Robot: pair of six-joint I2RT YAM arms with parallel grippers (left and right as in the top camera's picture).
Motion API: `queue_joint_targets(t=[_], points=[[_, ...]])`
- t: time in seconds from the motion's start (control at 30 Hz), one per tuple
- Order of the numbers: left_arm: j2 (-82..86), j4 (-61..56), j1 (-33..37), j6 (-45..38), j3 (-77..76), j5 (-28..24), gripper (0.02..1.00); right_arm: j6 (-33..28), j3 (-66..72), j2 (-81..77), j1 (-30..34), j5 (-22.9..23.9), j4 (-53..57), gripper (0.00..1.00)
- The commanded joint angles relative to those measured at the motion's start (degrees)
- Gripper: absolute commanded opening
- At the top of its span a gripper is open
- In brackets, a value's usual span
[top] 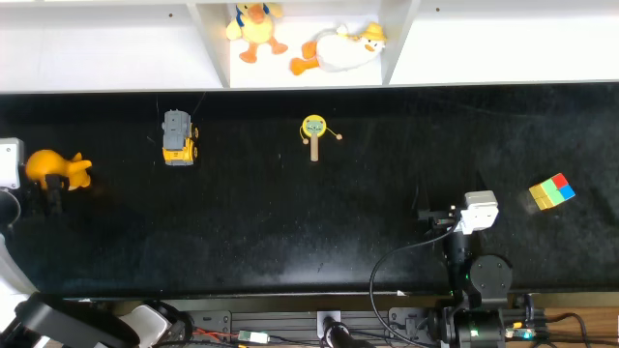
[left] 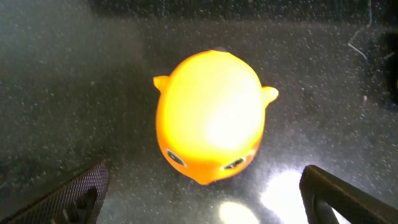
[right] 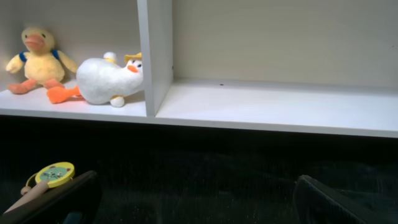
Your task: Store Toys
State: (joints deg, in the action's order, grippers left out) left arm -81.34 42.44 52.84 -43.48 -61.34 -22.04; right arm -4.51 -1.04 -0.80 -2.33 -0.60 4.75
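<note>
An orange round animal toy [left: 211, 118] lies on the black table, at the far left in the top view [top: 58, 167]. My left gripper [left: 205, 208] hovers just above it, open, with one finger on each side and nothing held. A grey and yellow toy truck [top: 178, 137], a small yellow rattle drum [top: 314, 130] and a colourful cube [top: 551, 191] lie apart on the table. My right gripper [top: 432, 218] is well above the table on the right, open and empty, facing the shelf. The rattle drum [right: 46, 177] lies ahead and well to the left of its fingers.
A white shelf unit [top: 309, 77] runs along the back edge. Its middle compartment holds a yellow plush duck [right: 36, 59] and a white plush duck [right: 106, 81]. The compartment to the right [right: 280, 102] has a bare floor. Cables hang at the table's front edge.
</note>
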Motion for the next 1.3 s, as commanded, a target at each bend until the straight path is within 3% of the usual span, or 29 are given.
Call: queue_joint_targets(t=[0.03, 0.83, 1.13, 1.2, 1.3], points=[[-0.85, -1.11, -0.2, 0.44, -1.4, 0.44, 0.998, 0.04, 0.76, 0.55, 0.04, 0.39, -0.31, 0.996], [-4.31, -3.78, -2.73, 0.46, -1.4, -0.15, 1.0, 0.04, 0.76, 0.55, 0.04, 0.39, -0.31, 0.996], [-4.31, -3.04, -2.73, 1.73, -1.4, 2.64, 0.993, 0.04, 0.76, 0.55, 0.04, 0.39, -0.31, 0.996], [-4.31, -3.15, -2.73, 1.75, -1.4, 2.64, 0.965, 0.04, 0.76, 0.55, 0.04, 0.39, -0.31, 0.996], [-4.31, -2.99, -2.73, 1.75, -1.4, 2.64, 0.75, 0.04, 0.76, 0.55, 0.04, 0.39, -0.31, 0.993]])
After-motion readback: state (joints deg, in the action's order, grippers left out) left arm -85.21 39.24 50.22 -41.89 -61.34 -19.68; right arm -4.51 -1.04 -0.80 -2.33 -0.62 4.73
